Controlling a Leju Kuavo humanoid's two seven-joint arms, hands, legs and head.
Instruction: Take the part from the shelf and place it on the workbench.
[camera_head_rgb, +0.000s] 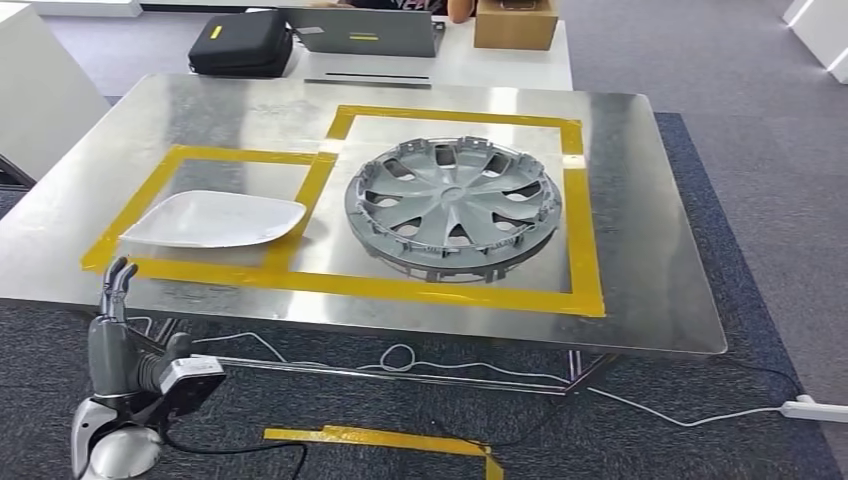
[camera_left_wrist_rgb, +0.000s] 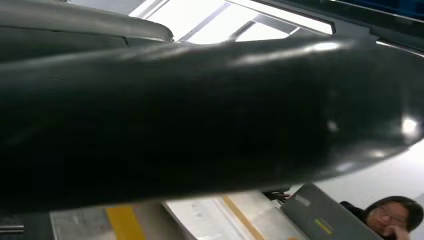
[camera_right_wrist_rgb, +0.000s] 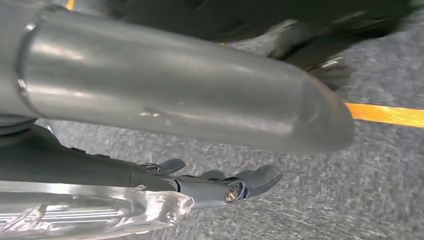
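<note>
**Parts down on bench, both hands empty**

Left hand (camera_head_rgb: 118, 300) raised at near bench edge, fingers apart, holding nothing. Just beyond it: white part (camera_head_rgb: 215, 219) lying flat on workbench (camera_head_rgb: 650, 300). Farther right of it: grey wheel cover (camera_head_rgb: 453, 205). Right hand (camera_right_wrist_rgb: 220, 184) over carpet, fingers loosely extended, empty.

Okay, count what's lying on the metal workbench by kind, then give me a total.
Grey wheel cover: 1
White panel part: 1
Yellow tape outlines: 2
Total: 4
</note>
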